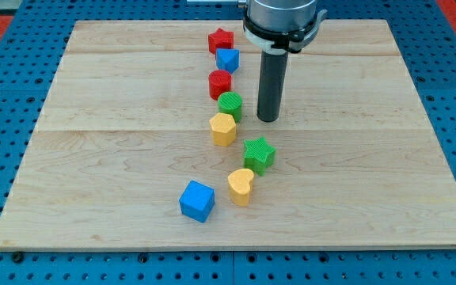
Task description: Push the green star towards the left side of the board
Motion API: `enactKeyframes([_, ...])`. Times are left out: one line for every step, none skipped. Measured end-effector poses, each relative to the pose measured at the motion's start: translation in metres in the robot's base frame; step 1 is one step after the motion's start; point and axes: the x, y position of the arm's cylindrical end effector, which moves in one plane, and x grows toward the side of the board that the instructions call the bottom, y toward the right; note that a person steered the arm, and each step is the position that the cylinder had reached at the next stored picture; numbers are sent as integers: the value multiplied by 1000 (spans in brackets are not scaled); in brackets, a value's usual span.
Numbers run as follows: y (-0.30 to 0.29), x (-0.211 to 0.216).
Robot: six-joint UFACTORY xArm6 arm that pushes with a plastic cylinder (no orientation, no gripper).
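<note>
My tip [268,119] sitting up-right of the green star [259,153], not touching it yet.

No jaws on this rig, just a bare rod w/ nothing held. Landmark = green star, near board [117,198] centre: yellow heart [241,186] is lying just below-left of it, yellow hexagon-ish block [223,128] up-left, green cylinder [229,104] above that, blue cube [197,200] further down-left. Tip is standing behind the star, only slightly right of its centre, probably b/c a leftward shove needs contact from the right; it'd need to drop lower first, and the 2 yellow blocks are crowding the path.

Green star, sitting mid-board

The green star [259,153] is ridged, lying flat near the middle of the wooden board, a bit toward the view's bottom and right of centre.
</note>
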Motion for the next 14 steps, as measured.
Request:
enactKeyframes([-9,0])
enactKeyframes([-36,0])
enactKeyframes([-38,-11])
enactKeyframes([-34,-12])
enactKeyframes([12,38])
enactKeyframes([19,61])
enactKeyframes([39,61])
enactKeyframes([40,61])
enactKeyframes([22,66])
enactKeyframes([21,70])
enactKeyframes([6,70])
enactKeyframes([-17,70])
enactKeyframes([-49,70])
enactKeyframes([-51,70])
